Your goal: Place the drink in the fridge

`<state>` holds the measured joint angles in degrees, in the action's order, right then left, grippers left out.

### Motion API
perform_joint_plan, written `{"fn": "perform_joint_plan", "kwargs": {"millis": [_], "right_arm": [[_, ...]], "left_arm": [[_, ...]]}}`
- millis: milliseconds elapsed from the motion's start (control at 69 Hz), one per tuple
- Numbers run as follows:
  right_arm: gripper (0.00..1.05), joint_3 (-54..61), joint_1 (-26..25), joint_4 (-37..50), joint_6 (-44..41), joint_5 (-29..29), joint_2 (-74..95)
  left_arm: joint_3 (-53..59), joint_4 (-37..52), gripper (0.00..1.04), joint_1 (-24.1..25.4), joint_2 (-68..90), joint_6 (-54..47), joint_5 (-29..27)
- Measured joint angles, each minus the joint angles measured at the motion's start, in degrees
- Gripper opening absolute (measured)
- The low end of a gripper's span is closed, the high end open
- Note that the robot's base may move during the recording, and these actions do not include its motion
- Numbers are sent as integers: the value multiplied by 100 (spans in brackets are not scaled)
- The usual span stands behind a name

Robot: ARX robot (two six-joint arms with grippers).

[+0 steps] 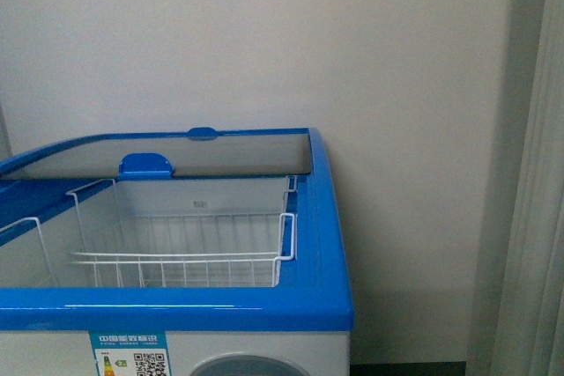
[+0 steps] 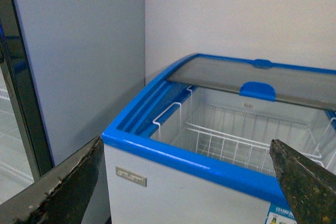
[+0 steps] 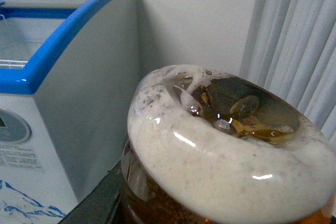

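Note:
The drink [image 3: 231, 145] fills the right wrist view, seen end-on: clear plastic, amber liquid and a thick layer of foam. My right gripper [image 3: 220, 208] is shut on it; only one dark finger [image 3: 97, 203] shows, beside the bottle. The fridge [image 1: 326, 244], white with a blue rim, stands before me with its glass lid [image 1: 220, 151] slid to the back, so the inside is open from above. In the right wrist view the fridge [image 3: 79, 77] stands beside the bottle, apart from it. My left gripper [image 2: 185, 148] hangs open in front of the fridge's blue rim [image 2: 173, 156], holding nothing.
A white wire basket [image 1: 185, 253] hangs inside the fridge near the top. A tall grey cabinet [image 2: 79, 66] stands close against the fridge's far side from the curtain. A pale curtain [image 1: 538, 217] hangs to the right of the fridge, a plain wall behind.

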<state>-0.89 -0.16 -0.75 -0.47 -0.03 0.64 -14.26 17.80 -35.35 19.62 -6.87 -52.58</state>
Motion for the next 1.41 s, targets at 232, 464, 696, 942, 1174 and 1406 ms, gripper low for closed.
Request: {"fn": "perform_joint_plan", "kwargs": {"millis": [232,464,696,942,1174,1406], "right_arm": [[45,0,0,0,0,-15,0],[45,0,2,0,0,0,0],[45,0,2,0,0,2,0],[45,0,2,0,0,4,0],[45,0,2,0,-4,4,0],[45,0,2,0,0,2,0]], "left_arm": [[501,-1217,80,697,-673,518,1738],[739,-1696,44,1799,-1185,629,3606],[933,-1751,7,2459,-1447,638,4238],[1078,-1805,3,3475,-1646,667,5180],[1342,-1803,23,3508,-1904,675,5248],[1342,-1801,73,3508,-1928,675,5254]]}}
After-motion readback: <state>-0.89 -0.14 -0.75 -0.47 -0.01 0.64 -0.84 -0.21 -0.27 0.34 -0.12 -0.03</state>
